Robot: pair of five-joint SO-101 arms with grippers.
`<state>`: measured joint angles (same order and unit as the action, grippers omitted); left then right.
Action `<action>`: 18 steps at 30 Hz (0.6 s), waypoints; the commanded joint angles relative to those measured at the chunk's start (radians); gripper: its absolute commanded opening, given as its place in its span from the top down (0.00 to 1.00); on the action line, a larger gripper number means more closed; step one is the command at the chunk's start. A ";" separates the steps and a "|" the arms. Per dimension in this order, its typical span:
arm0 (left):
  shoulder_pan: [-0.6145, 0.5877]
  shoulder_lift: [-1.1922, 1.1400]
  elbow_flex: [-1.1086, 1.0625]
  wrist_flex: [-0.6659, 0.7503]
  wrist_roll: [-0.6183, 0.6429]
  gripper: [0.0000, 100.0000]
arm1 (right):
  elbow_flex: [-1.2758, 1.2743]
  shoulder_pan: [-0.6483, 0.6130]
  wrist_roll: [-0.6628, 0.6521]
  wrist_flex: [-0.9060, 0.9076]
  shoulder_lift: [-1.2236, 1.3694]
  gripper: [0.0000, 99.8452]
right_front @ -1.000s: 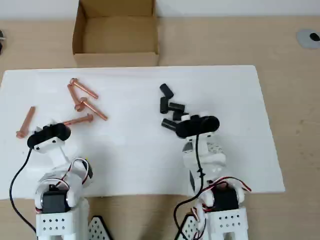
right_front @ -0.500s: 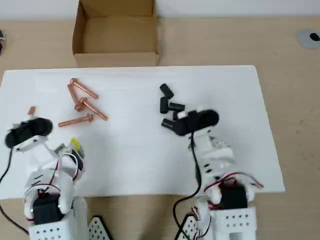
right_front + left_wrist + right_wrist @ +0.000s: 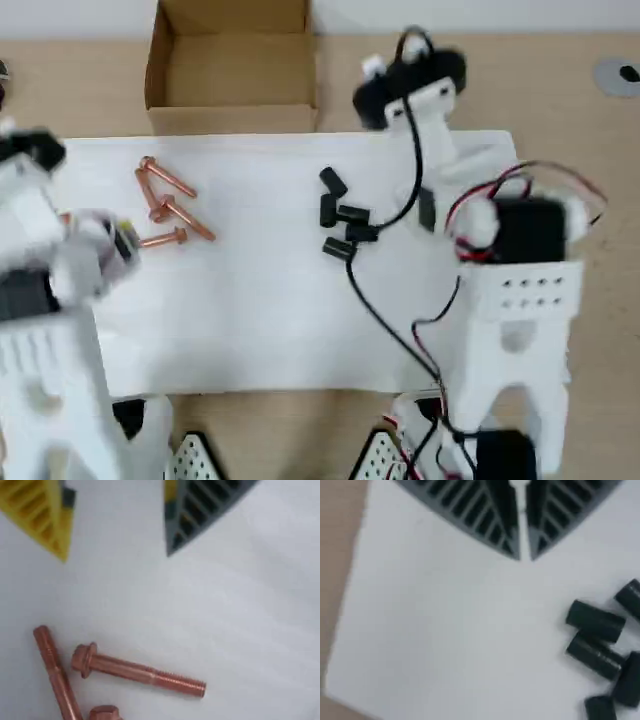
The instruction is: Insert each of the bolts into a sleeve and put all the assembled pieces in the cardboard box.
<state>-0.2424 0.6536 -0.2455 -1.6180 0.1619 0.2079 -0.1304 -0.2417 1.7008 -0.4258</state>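
The left gripper (image 3: 116, 555) is held above the sheet (image 3: 270, 320) with its jaws spread wide and nothing between them. The bolts (image 3: 137, 672) are seen just beyond its tips. One lies flat and whole in the left wrist view, a second lies beside its head, and the head of a third is cut off by the edge. The right gripper (image 3: 525, 557) is closed to a thin slit, and nothing is gripped. The sleeves (image 3: 595, 620) are huddled a little to one side of it, several of them touching.

In the high view the bolts are scattered over the left part of the sheet and the sleeves are gathered near its middle, the two groups well apart. No bolt is yet set in a sleeve. Farther off, the box (image 3: 232, 118) stands open on the table (image 3: 580, 170), just beside the sheet's far edge, and no assembled piece is seen in it.

The bolts are judged to be stiff metal, smooth and round, so rolling and slipping are to be expected. Each is best taken across the plain shank near the head, with the threaded end left free for the sleeve. The sleeves are judged light and rigid, easily knocked or rolled. Each is best pinched across its outer wall, so that the bore is kept open.
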 commanded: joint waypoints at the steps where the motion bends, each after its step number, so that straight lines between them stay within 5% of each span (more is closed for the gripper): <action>1: -0.014 -0.220 0.315 -0.081 0.057 0.86 | 0.208 -0.036 -0.028 0.091 0.094 0.99; 8: -0.008 -0.242 0.301 -0.110 0.175 0.86 | -0.099 -0.128 -0.160 0.089 0.162 0.99; 18: -0.012 -0.364 0.163 -0.106 0.106 0.86 | -0.177 -0.228 -0.157 0.084 0.165 0.99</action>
<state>-0.2455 0.3084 -0.0798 -1.7208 0.2908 0.0222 -0.3406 -0.3966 1.7729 -0.2616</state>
